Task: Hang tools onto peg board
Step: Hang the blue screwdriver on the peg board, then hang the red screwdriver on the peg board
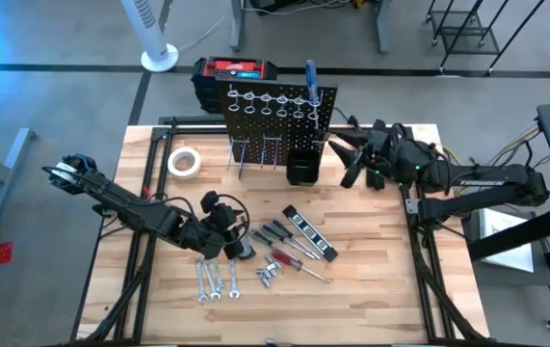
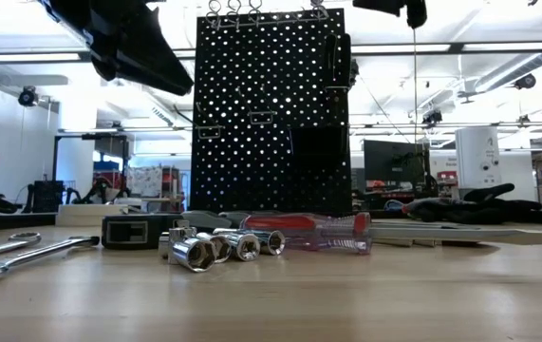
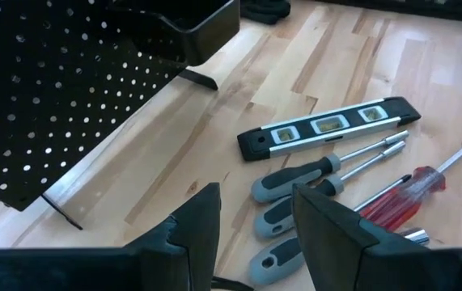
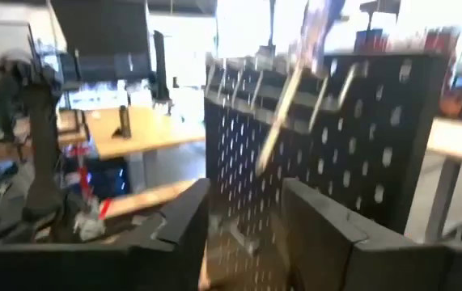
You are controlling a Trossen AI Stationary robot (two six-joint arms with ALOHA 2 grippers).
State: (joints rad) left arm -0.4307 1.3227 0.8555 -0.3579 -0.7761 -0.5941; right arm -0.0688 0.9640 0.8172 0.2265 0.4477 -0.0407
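The black peg board [image 1: 276, 120] stands upright at the table's far middle, with a row of silver rings along its top. A blue-handled screwdriver [image 1: 310, 77] hangs in a ring near its right end, its shaft showing in the right wrist view [image 4: 283, 113]. My right gripper [image 1: 349, 159] is open and empty just right of the board. My left gripper [image 1: 241, 236] is open and empty above the loose tools: grey-handled screwdrivers [image 3: 295, 182], a red-handled screwdriver [image 3: 400, 194], a small level [image 3: 328, 129], wrenches [image 1: 215, 280] and sockets [image 2: 218, 249], all lying flat on the table.
A white tape roll [image 1: 184, 162] lies left of the board. A black-and-red case [image 1: 236, 72] stands behind the board. A small black bin [image 1: 303, 166] sits at the board's lower right. A tape measure [image 2: 138, 230] lies near the sockets.
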